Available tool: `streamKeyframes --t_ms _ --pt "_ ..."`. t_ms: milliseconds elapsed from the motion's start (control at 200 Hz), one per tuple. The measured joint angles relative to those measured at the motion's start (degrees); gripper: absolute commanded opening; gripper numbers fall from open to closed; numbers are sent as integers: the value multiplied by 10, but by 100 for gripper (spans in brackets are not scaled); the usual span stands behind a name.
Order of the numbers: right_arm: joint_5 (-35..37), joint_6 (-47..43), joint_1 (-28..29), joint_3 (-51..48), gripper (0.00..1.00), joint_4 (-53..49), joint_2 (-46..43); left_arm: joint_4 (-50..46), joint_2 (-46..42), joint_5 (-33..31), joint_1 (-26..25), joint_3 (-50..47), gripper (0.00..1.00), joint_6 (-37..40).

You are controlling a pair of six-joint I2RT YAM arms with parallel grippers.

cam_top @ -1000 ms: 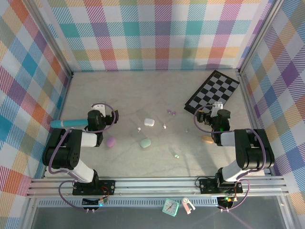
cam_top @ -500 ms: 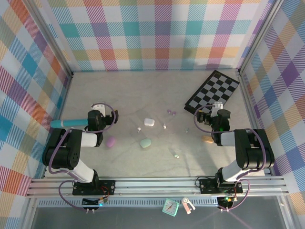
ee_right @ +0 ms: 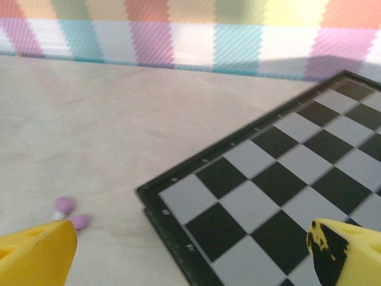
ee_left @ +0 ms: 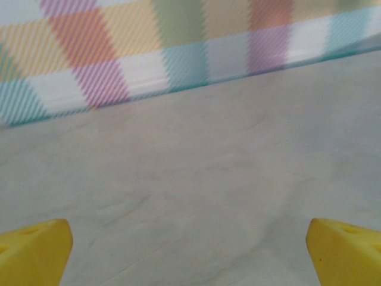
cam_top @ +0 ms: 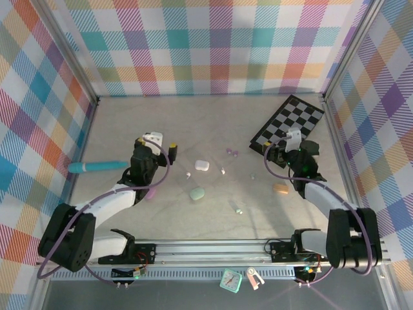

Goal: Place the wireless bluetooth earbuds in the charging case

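Three pebble-shaped cases lie mid-table: a white case [cam_top: 202,165], a mint green case [cam_top: 197,193] and a lilac case [cam_top: 150,192] partly under my left arm. Lilac earbuds [cam_top: 230,152] [ee_right: 68,214] lie left of the chessboard corner. Tiny white earbuds [cam_top: 188,174] sit near the white case, and mint earbuds [cam_top: 239,210] lie nearer the front. My left gripper [cam_top: 158,143] [ee_left: 190,250] hangs open over bare table, left of the white case. My right gripper [cam_top: 292,143] [ee_right: 190,250] is open over the chessboard's near corner, with nothing between its fingers.
A black-and-white chessboard [cam_top: 288,123] [ee_right: 280,190] lies at the back right. A teal pen-like stick [cam_top: 97,167] lies at the left, and a small orange object [cam_top: 281,188] sits below the right gripper. Plaid walls enclose the table on three sides.
Both arms have stretched out from their folded pose. The left gripper has moved right and away from the base; the right gripper has shifted toward the chessboard. Nothing on the table has moved.
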Motion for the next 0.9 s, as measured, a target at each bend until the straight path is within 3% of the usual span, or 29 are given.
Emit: streamKeyframes --t_ms 205,400,640,800,900 --pt "-61 -73 73 45 99 -126 -60 -207 -21 57 -95 99 100 20" --pt "-144 -186 172 76 99 -219 -56 -431 -32 114 -110 203 100 24" --pt "-166 -323 323 160 99 -326 60 -561 -87 154 -37 220 100 -17" --pt "-153 -385 379 240 100 -381 169 -578 -120 185 25 204 100 -59" --pt "-139 -414 404 280 94 -406 232 -588 -138 195 51 193 100 -76"
